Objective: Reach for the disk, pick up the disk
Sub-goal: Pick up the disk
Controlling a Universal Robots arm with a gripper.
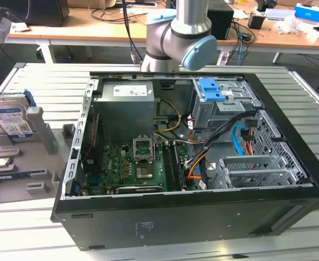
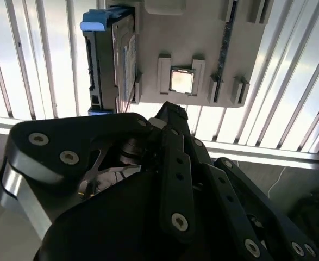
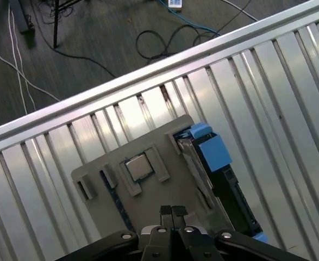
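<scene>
Slatted aluminium table (image 1: 39, 76) carried everything. At the exterior view's left sat a grey fixture tray (image 1: 50, 163), and the disk (image 1: 10, 118) stood in one of its slots, leaning back with its label outward. It seemed propped that way to leave its upper edge free for a grasp. A processor chip (image 1: 4, 154) lay flat in its own pocket just beside it. Further right the open computer case (image 1: 175, 217) lay on its side, a blue bracket (image 1: 211, 89) atop its drive cage, the arm (image 1: 186, 38) rising behind. In the first wrist view the gripper (image 3: 171, 211) looked down on the tray from well apart, fingertips (image 3: 166, 210) pressed together, holding nothing — the reach, by that showing, hardly begun.
</scene>
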